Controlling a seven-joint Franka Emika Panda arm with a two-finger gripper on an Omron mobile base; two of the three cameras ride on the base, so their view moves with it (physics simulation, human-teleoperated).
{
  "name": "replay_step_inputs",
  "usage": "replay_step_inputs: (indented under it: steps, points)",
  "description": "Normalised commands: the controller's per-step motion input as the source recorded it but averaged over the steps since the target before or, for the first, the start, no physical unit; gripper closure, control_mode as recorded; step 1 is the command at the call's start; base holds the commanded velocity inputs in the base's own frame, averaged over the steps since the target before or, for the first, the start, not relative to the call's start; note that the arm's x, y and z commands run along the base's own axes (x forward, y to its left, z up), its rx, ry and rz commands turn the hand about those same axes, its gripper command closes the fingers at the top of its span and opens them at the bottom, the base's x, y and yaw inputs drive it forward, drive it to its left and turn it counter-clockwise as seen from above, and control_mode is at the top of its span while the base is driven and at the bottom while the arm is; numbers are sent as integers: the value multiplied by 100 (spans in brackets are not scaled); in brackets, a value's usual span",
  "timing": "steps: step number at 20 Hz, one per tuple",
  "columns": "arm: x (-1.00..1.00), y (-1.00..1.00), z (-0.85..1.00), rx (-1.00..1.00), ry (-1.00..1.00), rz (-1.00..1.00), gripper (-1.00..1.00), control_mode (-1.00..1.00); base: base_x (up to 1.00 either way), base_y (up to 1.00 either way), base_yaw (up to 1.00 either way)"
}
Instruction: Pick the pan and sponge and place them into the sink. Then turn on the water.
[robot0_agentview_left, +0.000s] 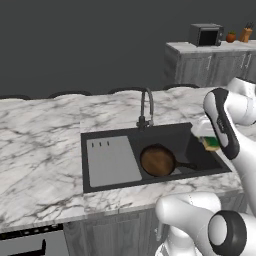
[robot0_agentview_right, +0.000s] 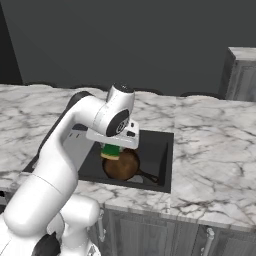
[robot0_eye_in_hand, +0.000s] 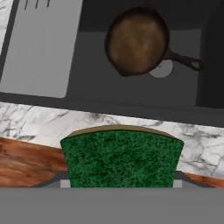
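Pan (robot0_agentview_left: 157, 160): one, lying in the sink (robot0_agentview_left: 110, 172) basin.
Sponge (robot0_eye_in_hand: 121, 159): one, grasped by the claw (robot0_agentview_left: 210, 142).
Faucet (robot0_agentview_left: 146, 106): left base view.
Drain (robot0_eye_in_hand: 161, 70): hand view.

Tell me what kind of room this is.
A kitchen, most likely: a marble counter holds a black sink with a gooseneck faucet, and a microwave sits on a cabinet behind.

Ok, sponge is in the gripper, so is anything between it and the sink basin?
Nothing visible blocks the drop. The sponge hangs in the gripper by the sink edge. The pan already lies in the basin, its handle toward the gripper, over the drain; the sponge may land on or beside it.
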Motion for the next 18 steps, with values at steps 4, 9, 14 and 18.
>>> replay_step_inputs:
  steps: [4,9,14,18]
  points:
    - [13,-1,-7,-1,-13,15,100,-100,0,0,0]
    - [14,1,-16,-4,-8,15,100,-100,0,0,0]
    - [7,3,-15,-7,-8,12,100,-100,0,0,0]
    - [5,2,-13,-6,-11,11,100,-100,0,0,0]
